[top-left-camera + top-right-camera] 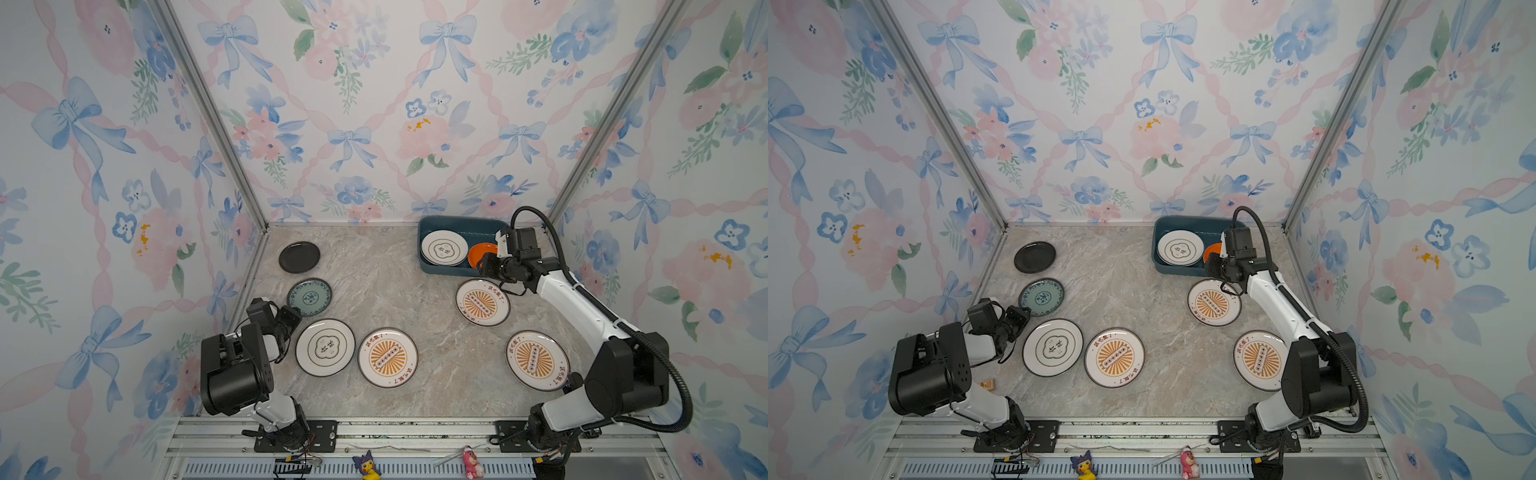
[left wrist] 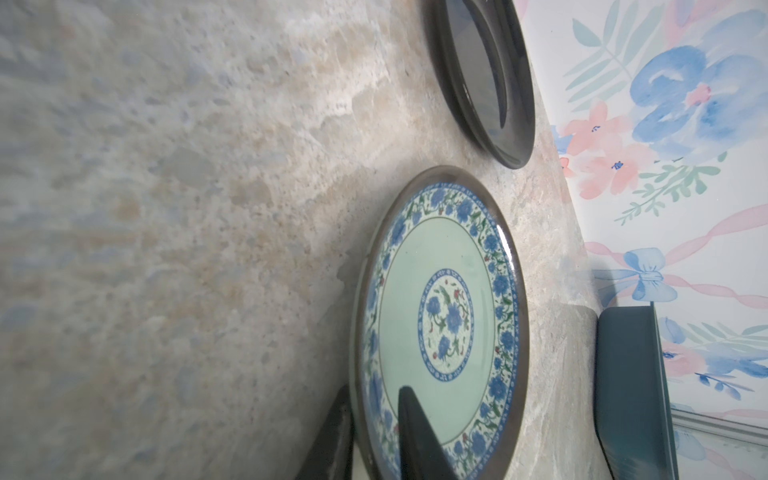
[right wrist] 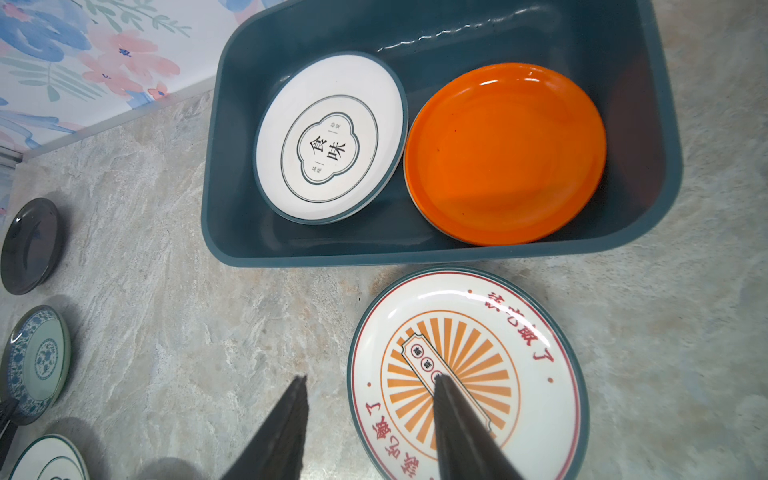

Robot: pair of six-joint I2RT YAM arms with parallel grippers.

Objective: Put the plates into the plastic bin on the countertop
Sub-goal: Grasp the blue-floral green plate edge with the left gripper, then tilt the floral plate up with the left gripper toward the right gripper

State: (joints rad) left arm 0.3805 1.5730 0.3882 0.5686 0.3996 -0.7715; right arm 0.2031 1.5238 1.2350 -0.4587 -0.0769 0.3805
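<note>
Left end effector [image 2: 374, 392] straddles teal-patterned plate [image 2: 446, 316] rim; pinch firm or not, cannot tell (better seated deeper before lifting). Right end effector [image 3: 372, 377] open over sunburst plate [image 3: 478, 353].

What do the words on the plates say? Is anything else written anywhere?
"食味": white cloud-emblem plate in the plastic bin.
"该吃饭了", red, printed twice: rim of the sunburst plate nearest the bin.
Tiny characters by the emblem and on the sunburst's middle strip: too small to read.
</note>
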